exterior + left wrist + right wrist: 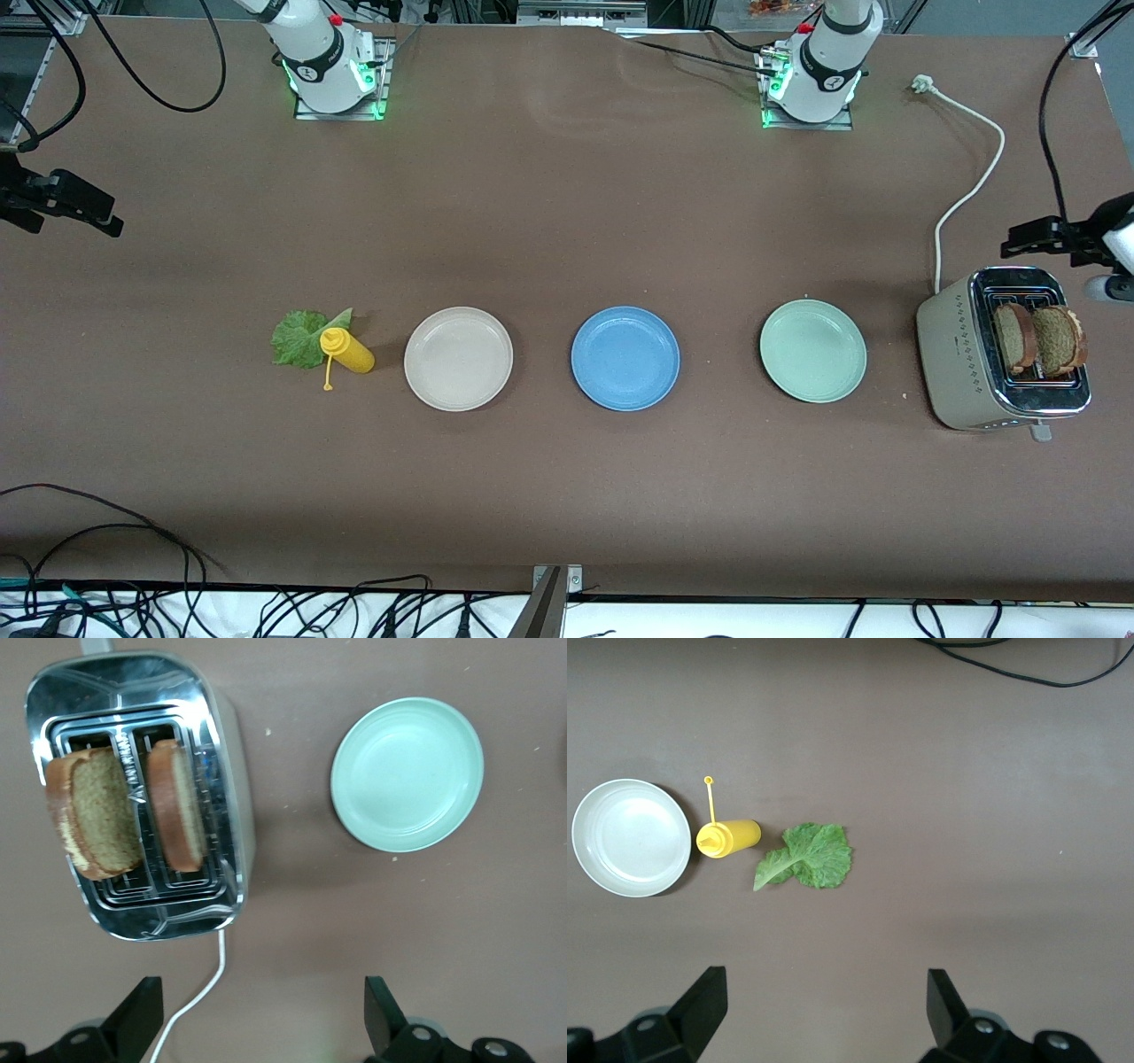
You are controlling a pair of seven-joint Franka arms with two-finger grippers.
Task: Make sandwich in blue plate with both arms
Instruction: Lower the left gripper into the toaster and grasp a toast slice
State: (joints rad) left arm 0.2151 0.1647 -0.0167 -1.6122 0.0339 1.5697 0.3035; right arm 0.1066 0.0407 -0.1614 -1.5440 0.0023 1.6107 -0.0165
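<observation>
The left gripper [261, 1019] has its fingers wide apart and holds nothing. It hangs over the table near the toaster [961, 359], where two bread slices [1036, 338] stand in the slots. The right gripper [824, 1014] is wide too and empty, up over the table at the right arm's end. The lettuce leaf [297, 337] lies close beside the yellow bottle [347, 351]. The blue plate [625, 358] sits between the beige plate [458, 358] and the green plate [812, 350].

Both arms are glossy white with black bands, red buttons and green-lit bases; each hand [257, 1019] [819, 1014] carries black fingers.
</observation>
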